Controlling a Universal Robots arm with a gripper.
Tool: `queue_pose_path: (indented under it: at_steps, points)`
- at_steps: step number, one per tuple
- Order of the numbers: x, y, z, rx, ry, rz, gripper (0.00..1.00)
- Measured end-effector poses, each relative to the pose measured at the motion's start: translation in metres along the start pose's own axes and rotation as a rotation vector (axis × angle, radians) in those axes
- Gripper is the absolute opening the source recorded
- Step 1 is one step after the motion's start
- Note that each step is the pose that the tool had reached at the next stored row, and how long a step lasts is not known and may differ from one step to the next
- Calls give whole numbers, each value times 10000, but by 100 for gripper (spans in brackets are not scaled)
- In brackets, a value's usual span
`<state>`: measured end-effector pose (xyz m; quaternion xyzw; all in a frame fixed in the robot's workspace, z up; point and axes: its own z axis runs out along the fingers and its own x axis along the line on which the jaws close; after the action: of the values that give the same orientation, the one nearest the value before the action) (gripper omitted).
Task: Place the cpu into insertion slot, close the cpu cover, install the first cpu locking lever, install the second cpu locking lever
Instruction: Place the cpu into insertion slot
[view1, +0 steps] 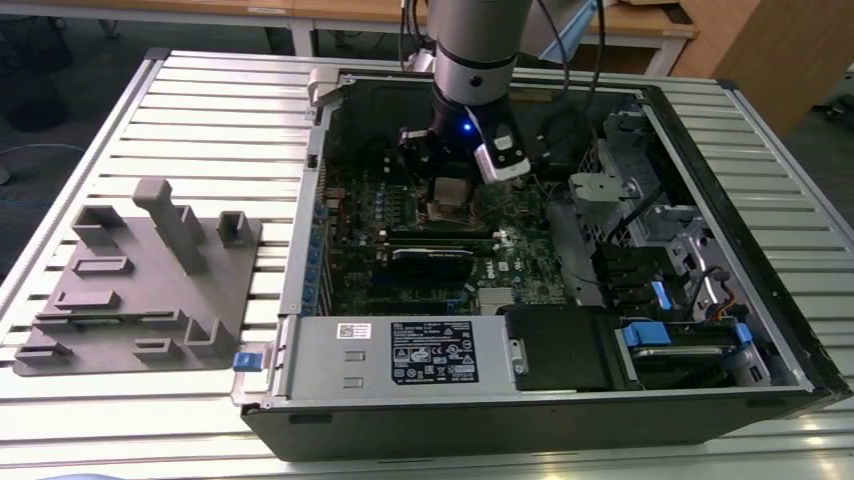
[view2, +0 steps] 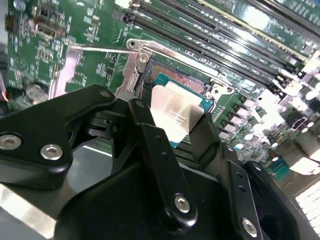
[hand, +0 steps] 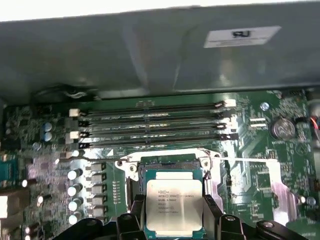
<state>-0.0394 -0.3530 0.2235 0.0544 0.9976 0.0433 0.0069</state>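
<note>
My gripper (hand: 174, 212) is shut on the cpu (hand: 174, 202), a small square chip with a silvery top, with a black finger (hand: 134, 210) on each side. In the second wrist view the cpu (view2: 172, 112) sits between the fingers (view2: 145, 130) of the gripper (view2: 172, 120). It hangs close over the insertion slot (hand: 172, 162), the black socket on the green board; I cannot tell whether they touch. The silver cpu cover (view2: 70, 65) is swung open beside the slot. Thin lever rods (hand: 100, 160) stick out to both sides. In the exterior view the gripper (view1: 451, 192) reaches down into the open computer case.
Several long memory slots (hand: 150, 122) run just beyond the socket, with the grey case wall (hand: 150, 50) behind them. A black card (view1: 427, 262) and the power supply (view1: 400, 350) lie nearer the case front. Drive bays (view1: 654, 330) fill the exterior view's right. A grey fixture plate (view1: 140, 280) lies on the table.
</note>
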Motion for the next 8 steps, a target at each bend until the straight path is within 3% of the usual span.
queue_pose_path:
  at_steps: [8]
  points:
    - [0,-1,13,23,-129,1456,54]
